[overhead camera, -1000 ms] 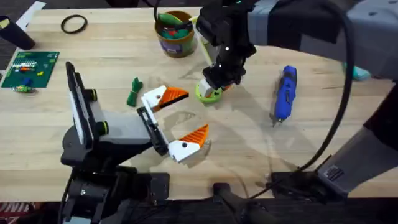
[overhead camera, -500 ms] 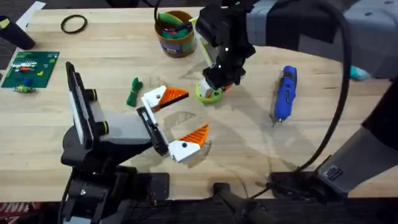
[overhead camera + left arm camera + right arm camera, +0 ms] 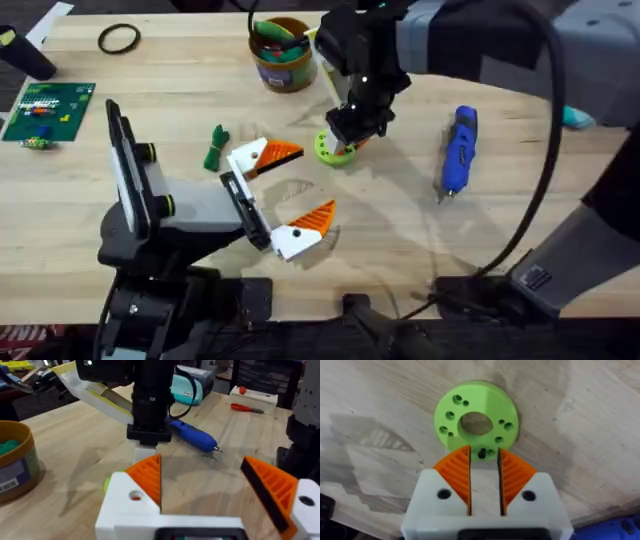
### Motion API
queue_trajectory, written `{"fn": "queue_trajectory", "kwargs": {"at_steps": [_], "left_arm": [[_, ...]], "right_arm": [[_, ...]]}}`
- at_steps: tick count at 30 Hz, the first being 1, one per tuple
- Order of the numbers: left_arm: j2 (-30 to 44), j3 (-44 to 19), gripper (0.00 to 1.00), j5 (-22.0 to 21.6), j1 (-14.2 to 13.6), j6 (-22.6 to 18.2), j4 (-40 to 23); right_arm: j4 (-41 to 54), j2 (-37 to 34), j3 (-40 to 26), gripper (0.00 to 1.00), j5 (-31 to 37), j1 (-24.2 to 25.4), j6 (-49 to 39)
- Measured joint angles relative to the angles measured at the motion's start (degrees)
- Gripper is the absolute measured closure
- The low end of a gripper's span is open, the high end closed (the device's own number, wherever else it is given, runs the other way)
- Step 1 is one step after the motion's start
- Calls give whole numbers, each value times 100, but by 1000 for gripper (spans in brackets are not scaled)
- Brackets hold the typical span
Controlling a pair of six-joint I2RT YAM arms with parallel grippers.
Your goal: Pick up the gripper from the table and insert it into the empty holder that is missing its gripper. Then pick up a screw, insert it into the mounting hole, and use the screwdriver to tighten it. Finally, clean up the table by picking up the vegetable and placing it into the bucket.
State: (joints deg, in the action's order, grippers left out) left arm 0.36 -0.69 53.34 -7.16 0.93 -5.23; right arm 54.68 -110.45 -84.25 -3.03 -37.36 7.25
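Nearest to me, low in the overhead frame, my left gripper [image 3: 283, 194] rests over the table [image 3: 400, 240] with its white-and-orange fingers spread wide and nothing between them; just past its upper finger, left of centre, the small green vegetable [image 3: 214, 147] lies on the planks, apart from that finger; at centre, my right gripper [image 3: 352, 137] comes straight down on the lime-green disc [image 3: 334, 150]; from its own wrist camera the right gripper [image 3: 484, 476] has its orange pads [image 3: 457, 476] drawn near together with a narrow gap, tips at the near rim of the lime-green disc [image 3: 476, 415], and I cannot tell whether they pinch anything; right of centre, well apart from that arm, the blue screwdriver [image 3: 458, 148] lies flat with its thin tip toward the lower edge; farthest, at top centre, the bucket [image 3: 282, 54] stands upright with coloured bits inside; a green circuit board [image 3: 47, 110] lies at the far left.
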Motion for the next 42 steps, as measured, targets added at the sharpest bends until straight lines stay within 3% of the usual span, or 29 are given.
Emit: {"fn": "queue_trajectory", "kwargs": {"at_steps": [12, 19, 26, 42], "left_arm": [[0, 0, 19, 0, 0, -1, 0], [0, 0, 19, 0, 0, 0, 0], [0, 0, 19, 0, 1, -1, 0], [0, 0, 19, 0, 0, 0, 0]], "right_arm": [[81, 0, 0, 809, 0, 0, -1], [45, 0, 0, 809, 0, 0, 0], [14, -17, 0, 992, -2, -2, 0], [22, -22, 0, 998, -1, -13, 0]]}}
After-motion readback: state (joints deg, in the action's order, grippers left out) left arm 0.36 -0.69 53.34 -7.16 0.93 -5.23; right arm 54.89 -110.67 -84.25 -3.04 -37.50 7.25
